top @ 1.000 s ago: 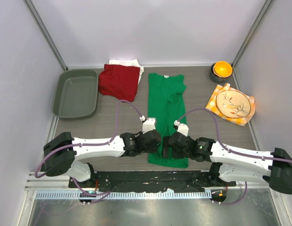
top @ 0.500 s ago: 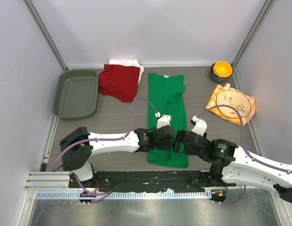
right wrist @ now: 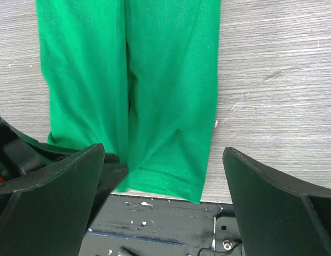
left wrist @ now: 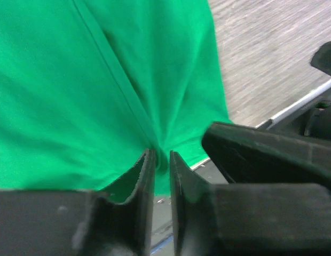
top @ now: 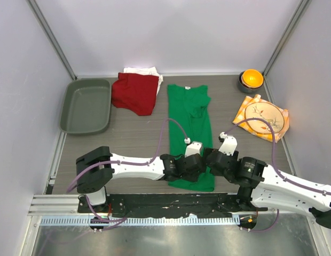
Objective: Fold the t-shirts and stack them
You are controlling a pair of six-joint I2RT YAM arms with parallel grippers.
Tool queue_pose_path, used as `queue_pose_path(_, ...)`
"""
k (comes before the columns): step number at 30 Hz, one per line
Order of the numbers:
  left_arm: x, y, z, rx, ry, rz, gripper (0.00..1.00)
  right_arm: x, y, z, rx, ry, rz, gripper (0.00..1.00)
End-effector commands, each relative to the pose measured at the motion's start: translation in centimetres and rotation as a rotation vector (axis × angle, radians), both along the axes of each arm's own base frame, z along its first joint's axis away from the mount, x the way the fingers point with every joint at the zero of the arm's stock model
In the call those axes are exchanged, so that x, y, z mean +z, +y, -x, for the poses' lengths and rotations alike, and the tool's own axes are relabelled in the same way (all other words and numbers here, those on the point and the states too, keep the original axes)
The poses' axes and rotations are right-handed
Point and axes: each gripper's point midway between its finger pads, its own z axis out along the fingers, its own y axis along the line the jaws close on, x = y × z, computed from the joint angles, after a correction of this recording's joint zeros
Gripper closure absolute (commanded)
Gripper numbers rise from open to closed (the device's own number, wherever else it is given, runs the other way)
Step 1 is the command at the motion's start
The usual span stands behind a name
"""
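The bright green t-shirt (top: 189, 114) lies folded into a long strip down the middle of the table. My left gripper (top: 196, 165) reaches across to its near hem. In the left wrist view this gripper (left wrist: 161, 160) is just opening on a pinch of the green t-shirt (left wrist: 101, 80). My right gripper (top: 211, 158) hovers just right of it, open wide over the near right corner of the green t-shirt (right wrist: 155, 80), its fingertips (right wrist: 96, 154) apart from the cloth. The dark red t-shirt (top: 134, 92) lies folded at the back, on top of the white t-shirt (top: 145, 70).
A grey tray (top: 85, 125) sits at the back left. At the right, a patterned plate (top: 265, 117) rests on an orange-yellow checked napkin (top: 242, 116), with an orange bowl (top: 252, 78) behind it. The black front rail (right wrist: 171, 224) runs just below the shirt's hem.
Both grippers have shifted right along the green shirt's near hem. The left arm now stretches across the strip. The right gripper has opened wider and drawn off the cloth.
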Motion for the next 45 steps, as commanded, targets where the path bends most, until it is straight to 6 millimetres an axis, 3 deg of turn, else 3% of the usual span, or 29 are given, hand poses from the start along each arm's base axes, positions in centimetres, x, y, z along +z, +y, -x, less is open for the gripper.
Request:
queue_pose_path(1, 0.9, -1.4, 2.0, -0.041, 0.009, 0.069, 0.61, 0.4, -0.2, -0.8, -0.04, -0.037, 0.006, 0.0)
queue_pose_path(2, 0.8, -1.0, 2.1, -0.032, 0.001, 0.067, 0.42, 0.4, -0.2, -0.8, -0.041, -0.036, 0.009, 0.0)
queue_pose_path(4, 0.8, -0.4, 2.6, -0.018, 0.001, 0.07, 0.26, 0.4, -0.1, -0.8, -0.038, -0.036, 0.008, 0.0)
queue_pose_path(5, 0.3, 0.4, 2.6, -0.005, -0.004, 0.051, 0.11, 0.3, -0.1, -0.8, -0.036, -0.033, 0.012, 0.0)
queue_pose_path(8, 0.9, 2.1, 2.2, 0.044, -0.027, 0.048, 0.03, 0.2, 0.3, -0.9, -0.031, -0.03, 0.013, 0.0)
queue_pose_path(12, 2.1, 5.9, 0.8, 0.13, -0.1, 0.019, 0.02, 0.2, 2.2, -0.6, 0.041, -0.004, -0.024, 0.0)
queue_pose_path(18, 7.4, 11.6, -0.9, 0.263, -0.207, 0.08, 0.02, 0.9, 6.0, 0.1, 0.147, 0.036, -0.147, 0.0)
queue_pose_path(19, 7.3, 12.8, -1.0, 0.273, -0.219, 0.063, 0.02, 0.8, 6.9, 0.9, 0.194, 0.073, -0.177, 0.01)
queue_pose_path(21, 9.3, 14.3, -1.4, 0.306, -0.248, 0.116, 0.0, 1.2, 8.6, 1.3, 0.241, 0.08, -0.262, 0.0)
queue_pose_path(22, 9.5, 14.9, -1.4, 0.311, -0.254, 0.123, 0.0, 2.3, 10.1, 1.5, 0.278, 0.063, -0.347, 0.0)
queue_pose_path(24, 10.3, 16.3, -1.6, 0.336, -0.261, 0.177, 0.0, 1.6, 11.3, 3.0, 0.34, 0.113, -0.431, 0.0)
queue_pose_path(25, 10.6, 16.5, -1.6, 0.337, -0.262, 0.205, 0.0, 2.6, 12.5, 3.0, 0.365, 0.091, -0.506, 0.0)
queue_pose_path(26, 10.6, 17.3, -1.5, 0.347, -0.261, 0.231, 0.0, 1.7, 12.7, 3.9, 0.396, 0.126, -0.526, 0.0)
queue_pose_path(28, 10.8, 17.7, -1.4, 0.363, -0.252, 0.286, 0.0, 2.2, 13.7, 3.9, 0.415, 0.107, -0.599, 0.0)
queue_pose_path(29, 10.2, 18.1, -1.4, 0.371, -0.247, 0.287, 0.0, 1.0, 13.8, 4.9, 0.436, 0.155, -0.616, 0.0)
queue_pose_path(34, 9.6, 18.9, -1.1, 0.378, -0.233, 0.303, 0.0, 0.2, 14.4, 5.3, 0.457, 0.132, -0.729, 0.0)
queue_pose_path(35, 9.3, 18.8, -1.0, 0.372, -0.23, 0.299, 0.0, -0.9, 14.0, 5.4, 0.452, 0.14, -0.717, 0.0)
queue_pose_path(39, 8.5, 17.9, -0.9, 0.357, -0.217, 0.279, 0.0, -2.3, 13.3, 6.0, 0.444, 0.146, -0.751, 0.0)
queue_pose_path(45, 7.5, 16.8, -0.6, 0.33, -0.202, 0.255, 0.0, -7.2, 10.8, 7.4, 0.401, 0.21, -0.741, 0.0)
